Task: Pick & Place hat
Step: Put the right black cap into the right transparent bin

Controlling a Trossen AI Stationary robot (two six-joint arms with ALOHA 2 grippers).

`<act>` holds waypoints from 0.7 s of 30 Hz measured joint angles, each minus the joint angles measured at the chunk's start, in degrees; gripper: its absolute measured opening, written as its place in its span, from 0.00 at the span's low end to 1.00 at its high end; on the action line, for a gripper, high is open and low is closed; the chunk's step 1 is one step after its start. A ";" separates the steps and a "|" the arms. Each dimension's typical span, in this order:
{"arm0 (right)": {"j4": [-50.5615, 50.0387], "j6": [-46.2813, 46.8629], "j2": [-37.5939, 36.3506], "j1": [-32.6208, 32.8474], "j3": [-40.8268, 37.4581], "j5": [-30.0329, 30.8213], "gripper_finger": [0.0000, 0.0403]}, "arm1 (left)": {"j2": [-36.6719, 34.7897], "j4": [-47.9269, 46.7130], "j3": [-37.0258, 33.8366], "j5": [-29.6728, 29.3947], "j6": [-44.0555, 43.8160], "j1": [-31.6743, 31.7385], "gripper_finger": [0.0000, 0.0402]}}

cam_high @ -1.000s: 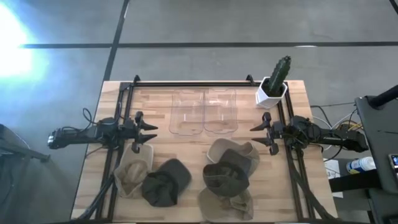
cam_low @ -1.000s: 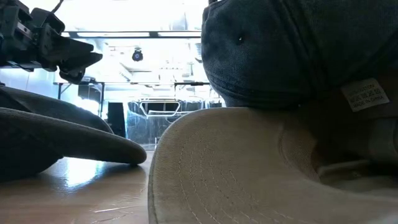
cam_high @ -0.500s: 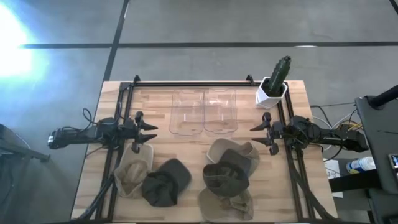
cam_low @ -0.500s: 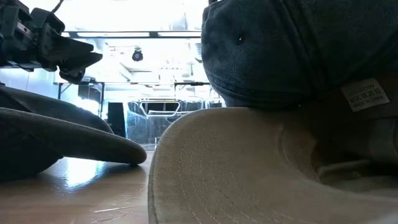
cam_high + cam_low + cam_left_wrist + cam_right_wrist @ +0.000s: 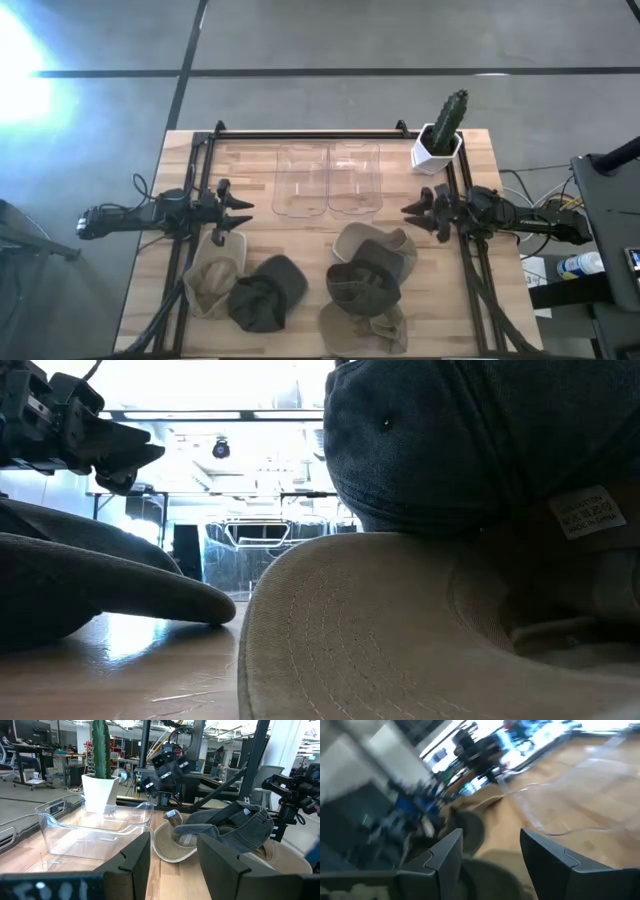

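Two piles of hats lie on the table's near half. On the left, a tan hat (image 5: 208, 278) lies beside a dark hat (image 5: 266, 293). On the right, a dark olive hat (image 5: 362, 283) rests on tan hats (image 5: 376, 245). My left gripper (image 5: 238, 212) hovers open above the left tan hat's far end, pointing right; it also shows as the left gripper (image 5: 172, 865). My right gripper (image 5: 408, 212) hovers open just right of the right pile's far end, pointing left. In the low view the olive hat (image 5: 470, 440) sits on a tan brim (image 5: 380, 630).
Two clear plastic bins (image 5: 327, 180) stand side by side at the table's far middle. A potted cactus (image 5: 441, 135) stands at the far right corner. Bare wood lies between the bins and the hats, and black rails run along both table sides.
My right gripper has turned in place; its wrist view is blurred by the motion. The left arm and the hats have kept still.
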 joint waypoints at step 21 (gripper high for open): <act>0.51 51.43 3.10 1.96 -0.01 -7.13 0.48 | 0.22 -0.02 0.00 0.00 0.00 0.00 0.39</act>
